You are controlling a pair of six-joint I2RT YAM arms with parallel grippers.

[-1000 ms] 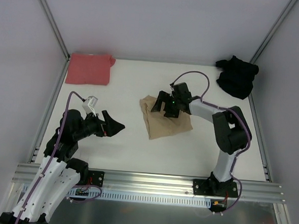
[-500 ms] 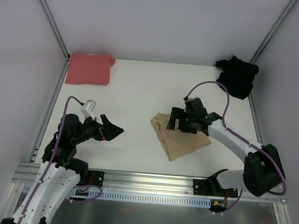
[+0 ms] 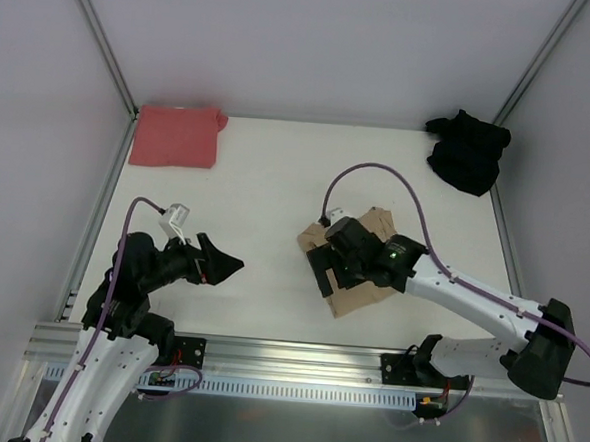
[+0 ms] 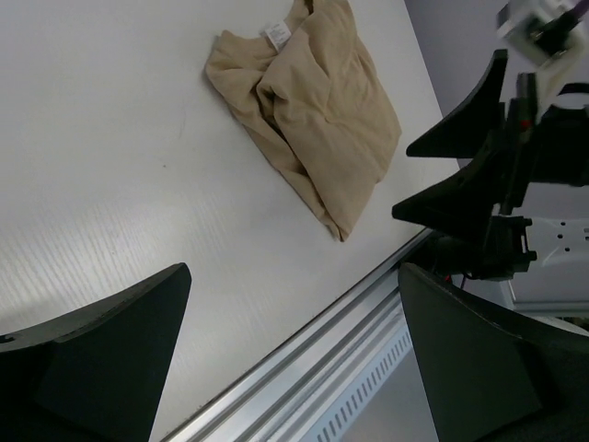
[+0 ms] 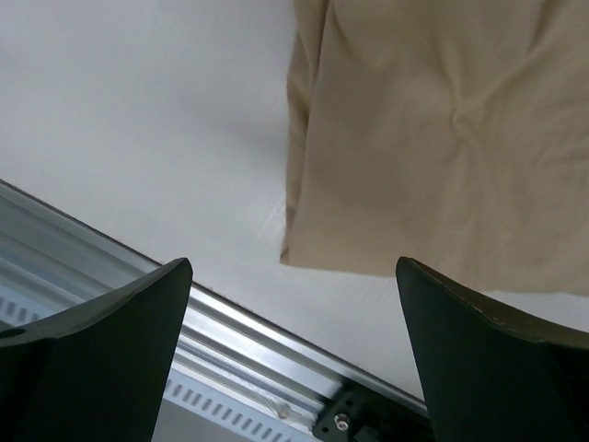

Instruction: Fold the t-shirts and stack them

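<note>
- The tan shirt (image 3: 358, 299) lies on the white bench (image 3: 277, 180), right of the middle and near the front rail (image 3: 297, 356).
- It is roughly folded, with creases across the cloth. The left wrist view shows a small white label (image 4: 275, 33) at its collar end.
- The right jaws hang over the tan shirt and stand wide, holding nothing.
- In the right wrist view the shirt's (image 5: 442, 138) lower edge and one corner show between the two dark fingers (image 5: 92, 359). Bare bench lies to the left of the cloth and the rail lies below it.
- I cannot tell whether the fingers touch the cloth.
- The left jaws are over bare bench, left of the middle, well apart from the tan shirt and pointing towards it. They stand wide and hold nothing.
- The red shirt (image 3: 176, 136) lies folded flat in the far left corner.
- The black shirt (image 3: 467, 151) sits bunched in a heap in the far right corner.
- The three shirts are well apart from one another, and none lies on another.
</note>
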